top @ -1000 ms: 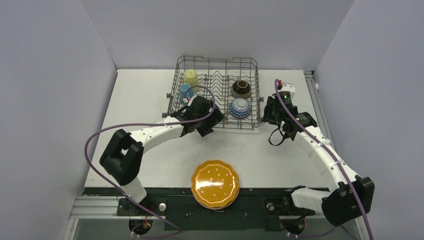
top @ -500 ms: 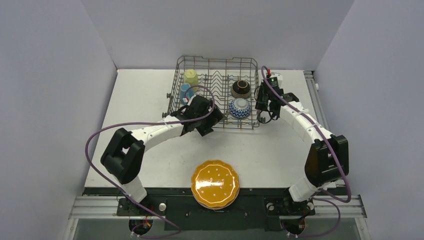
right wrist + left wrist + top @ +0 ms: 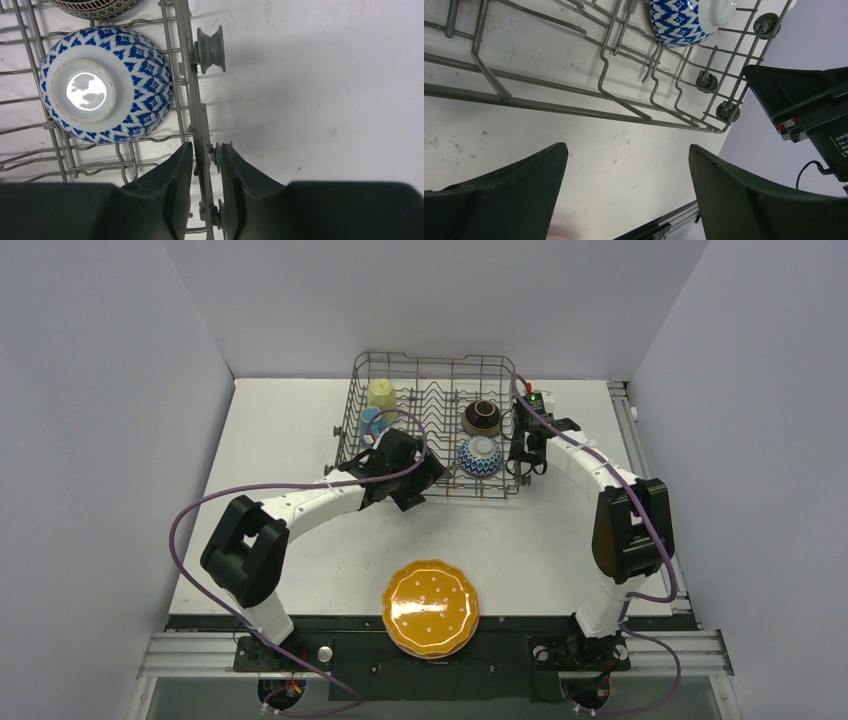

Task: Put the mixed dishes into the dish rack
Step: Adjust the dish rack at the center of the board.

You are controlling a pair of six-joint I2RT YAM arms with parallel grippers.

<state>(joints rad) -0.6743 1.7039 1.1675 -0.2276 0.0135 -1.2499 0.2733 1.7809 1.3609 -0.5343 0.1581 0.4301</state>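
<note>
Rim wire looks the surest hold on the dish rack [image 3: 436,357], a stiff, light basket likely to skid, at the table's [image 3: 300,440] far middle: the right gripper [image 3: 206,167] straddles its right-side wire, jaws narrow, grip I cannot tell, while the left gripper [image 3: 626,146] gapes empty by its near edge.

Matt metal wire rack [image 3: 194,100], glossy glazed bowl [image 3: 106,86]
</note>
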